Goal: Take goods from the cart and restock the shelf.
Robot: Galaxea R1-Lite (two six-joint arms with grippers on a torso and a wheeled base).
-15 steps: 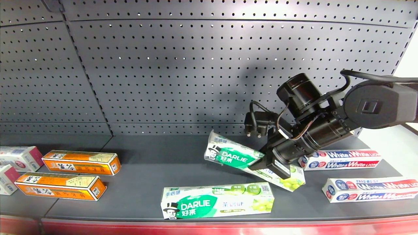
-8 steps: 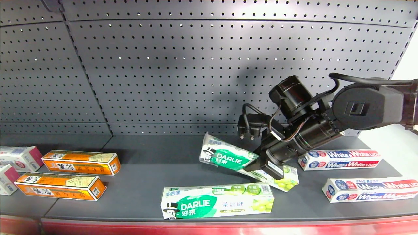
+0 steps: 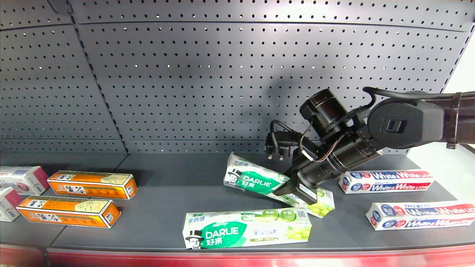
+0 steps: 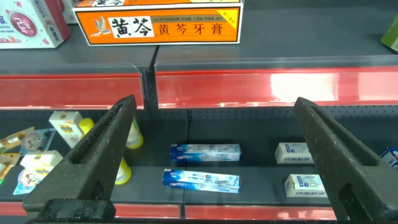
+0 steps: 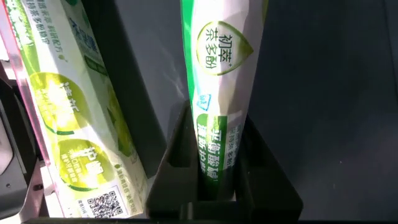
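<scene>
My right gripper [image 3: 298, 190] is shut on a green and white toothpaste box [image 3: 256, 179], which hangs tilted just above the grey shelf [image 3: 167, 193], its far end raised toward the pegboard. In the right wrist view the same held box [image 5: 222, 81] runs out from between the fingers [image 5: 171, 155], with a second green toothpaste box [image 5: 74, 124] beside it. That second box [image 3: 246, 228] lies flat at the shelf's front edge. My left gripper [image 4: 211, 155] stands open below the shelf level, nothing between its fingers.
Two orange boxes [image 3: 92, 184] and pink-white boxes [image 3: 22, 180] lie at the shelf's left. Two red-white-blue boxes [image 3: 386, 181] lie at the right. A red lip [image 3: 237, 258] edges the shelf front. Lower shelves with small goods [image 4: 205, 152] are in the left wrist view.
My right arm has carried the held green box a little to the left and slightly down toward the shelf. The other boxes have stayed put.
</scene>
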